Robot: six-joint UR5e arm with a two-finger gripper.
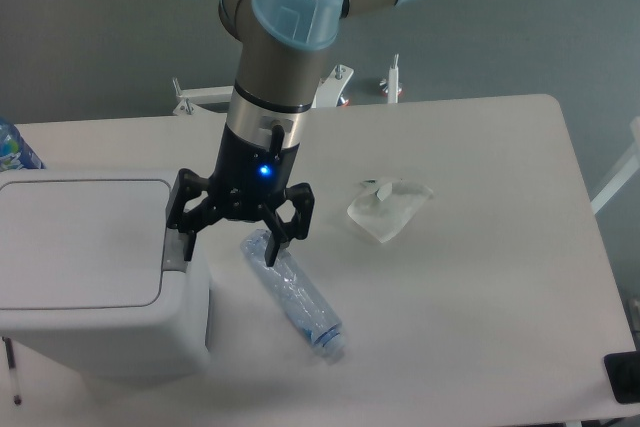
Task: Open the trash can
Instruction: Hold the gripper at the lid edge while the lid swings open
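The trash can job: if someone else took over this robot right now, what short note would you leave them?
Gripper: open, holding nothing, fingers spread, one at the grey push-button tab.
Trash can: on the table's left side, lid flat and closed.
Nearby: a clear plastic bottle lying beside the can under the other finger, a crumpled clear wrapper further right.
Done: gripper brought to the tab.
Left: press the tab so the lid opens. Whether the finger already touches it cannot be told.
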